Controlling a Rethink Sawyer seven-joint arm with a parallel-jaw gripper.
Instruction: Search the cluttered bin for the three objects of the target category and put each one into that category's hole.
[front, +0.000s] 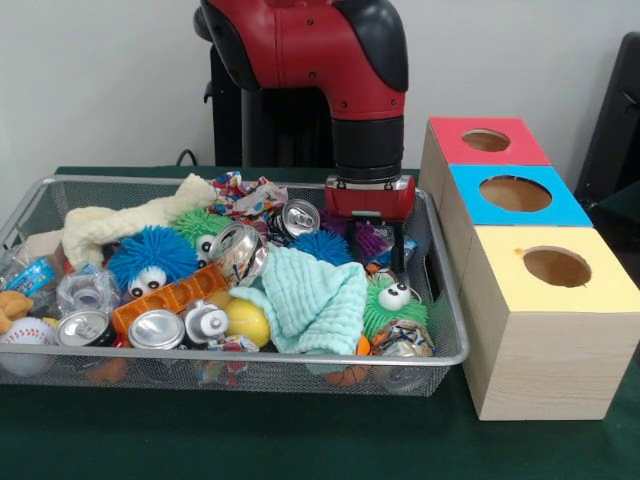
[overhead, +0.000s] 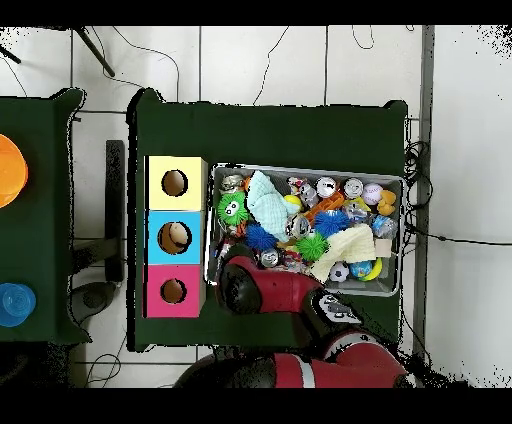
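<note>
The wire mesh bin (front: 250, 358) is full of clutter; it also shows in the overhead view (overhead: 402, 230). A crumpled see-through bottle (front: 86, 291) lies at the bin's left end, with a second one with a blue-and-white label (front: 30, 275) beside it. A crumpled drink can lies at the front right corner. My gripper (front: 368, 205) hangs low over the bin's far right part, above a purple spiky ball; its tips are hidden by clutter. In the overhead view the arm (overhead: 243, 285) covers it. The blue-topped box's hole (front: 515, 193) is right of the bin.
The red-topped box (front: 487, 141) and the yellow-topped box (front: 556, 267) flank the blue one. Drink cans (front: 156, 329), blue (front: 152, 257) and green (front: 392, 303) fuzzy balls, a mint cloth (front: 318, 297), a cream cloth (front: 130, 222) and a yellow ball (front: 247, 322) fill the bin.
</note>
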